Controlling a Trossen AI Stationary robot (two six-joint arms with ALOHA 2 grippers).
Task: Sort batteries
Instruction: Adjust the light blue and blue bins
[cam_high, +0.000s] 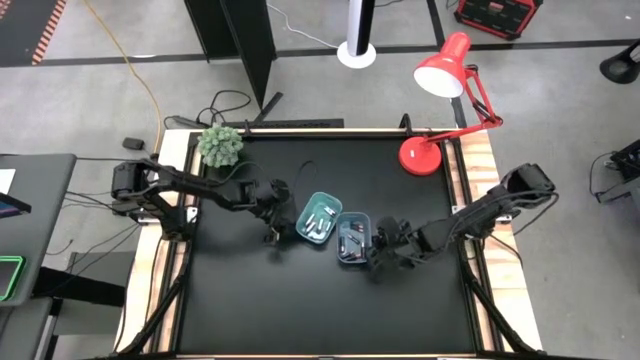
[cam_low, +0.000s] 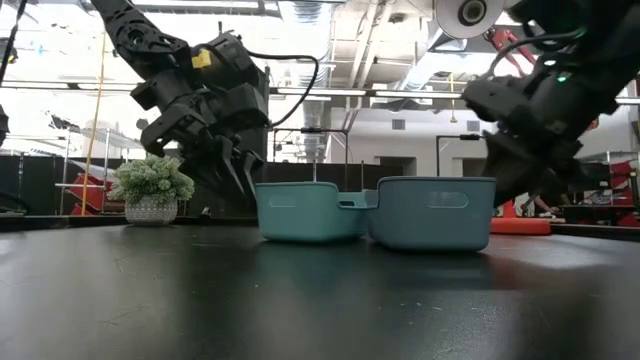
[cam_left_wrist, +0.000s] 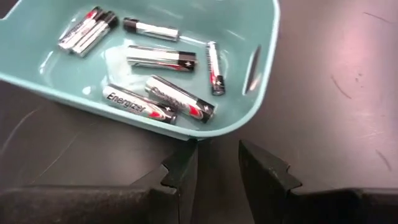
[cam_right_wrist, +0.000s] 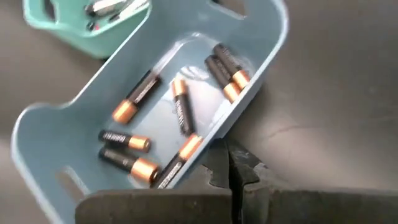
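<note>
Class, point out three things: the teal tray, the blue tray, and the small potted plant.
teal tray (cam_left_wrist: 264, 74): left wrist view, on its bare inner end wall.
blue tray (cam_right_wrist: 50, 134): right wrist view, on its bare floor.
potted plant (cam_low: 152, 181): low view, on its leafy top.

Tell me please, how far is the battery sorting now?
It looks nearly finished. Silver batteries lie in the teal tray, black-and-copper batteries in the blue tray. No loose battery shows on the table. The left gripper is empty, fingers apart; the right gripper is shut, holding nothing.
</note>
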